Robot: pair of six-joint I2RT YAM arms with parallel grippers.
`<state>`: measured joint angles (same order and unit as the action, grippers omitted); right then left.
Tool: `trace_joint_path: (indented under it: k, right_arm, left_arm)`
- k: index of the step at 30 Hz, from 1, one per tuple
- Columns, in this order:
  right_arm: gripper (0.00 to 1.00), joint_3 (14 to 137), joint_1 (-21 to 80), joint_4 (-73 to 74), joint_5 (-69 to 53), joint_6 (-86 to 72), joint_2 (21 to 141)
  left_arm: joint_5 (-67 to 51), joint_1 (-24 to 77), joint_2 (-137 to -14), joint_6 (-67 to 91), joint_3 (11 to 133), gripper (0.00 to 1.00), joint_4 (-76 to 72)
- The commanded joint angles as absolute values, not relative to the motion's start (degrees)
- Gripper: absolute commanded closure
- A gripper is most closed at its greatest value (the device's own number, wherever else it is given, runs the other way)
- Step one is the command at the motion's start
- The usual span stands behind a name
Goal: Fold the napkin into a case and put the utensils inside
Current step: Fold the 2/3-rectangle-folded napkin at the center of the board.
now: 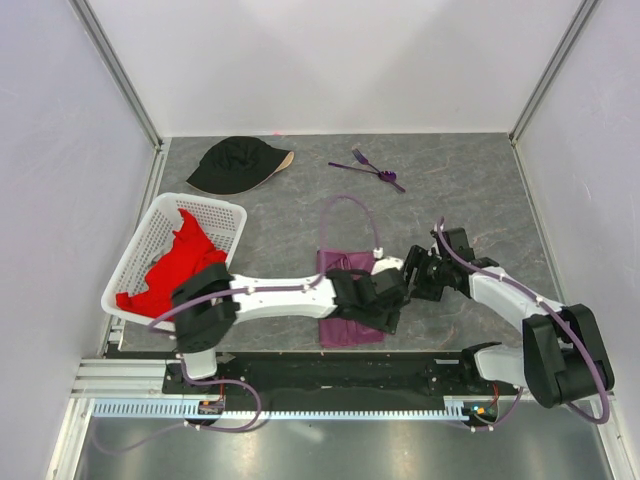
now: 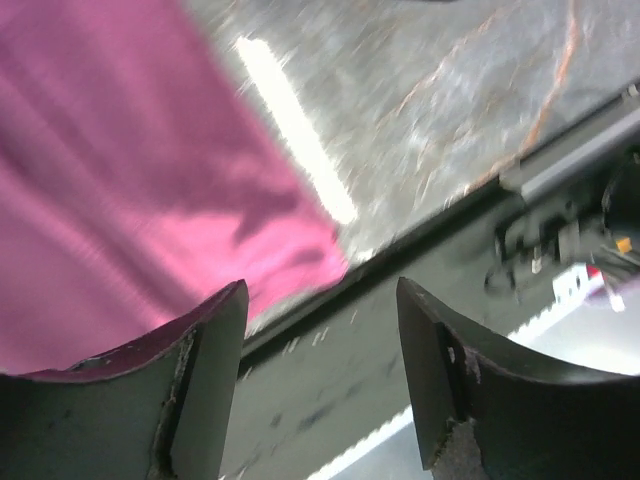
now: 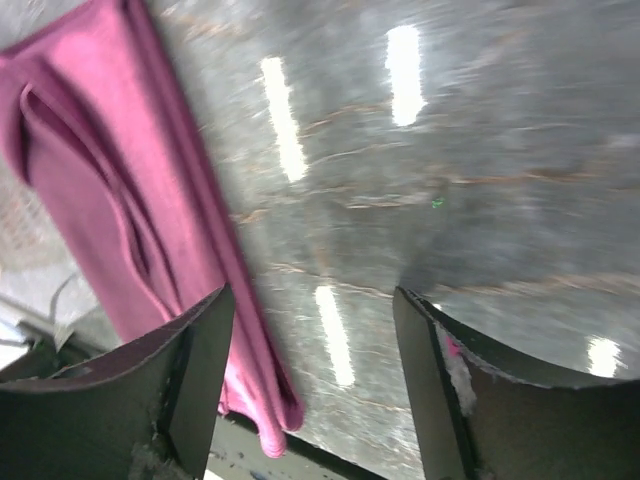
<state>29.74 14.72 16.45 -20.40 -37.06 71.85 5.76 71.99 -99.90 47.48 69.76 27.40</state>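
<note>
The plum-purple napkin (image 1: 345, 330) lies folded into a compact rectangle near the table's front edge, partly under my left arm. In the left wrist view its near corner (image 2: 130, 170) sits just above and left of my open left gripper (image 2: 320, 340), whose jaws hold nothing. My left gripper (image 1: 385, 308) hovers over the napkin's right side. My right gripper (image 1: 418, 276) is just right of the cloth, open and empty (image 3: 315, 340), with the napkin (image 3: 110, 200) along its left finger. The purple utensils (image 1: 376, 170) lie crossed at the back of the table.
A black cap (image 1: 237, 165) rests at the back left. A white lattice basket (image 1: 226, 215) holding a red cloth (image 1: 170, 265) stands on the left. The metal rail (image 2: 570, 160) runs along the table's front edge, close to the napkin.
</note>
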Motion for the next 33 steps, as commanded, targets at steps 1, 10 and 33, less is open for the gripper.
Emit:
trace_joint_path:
  k: [1, 10, 33]
  right_arm:
    - [0.26, 32.8, 13.0, 23.8, -13.8, -35.9, 69.0]
    - [0.25, 31.6, 11.6, 25.5, -13.5, -33.7, 65.8]
    - [0.08, 31.7, 14.1, 9.9, -33.7, -31.9, 73.1]
  left_arm:
    - [15.1, 75.1, -109.4, 48.9, 79.9, 0.33, 34.9]
    - [22.9, 78.0, -119.8, 52.2, 92.5, 0.38, 48.3]
    - [15.6, 76.0, -105.0, 51.2, 78.4, 0.98, 40.6]
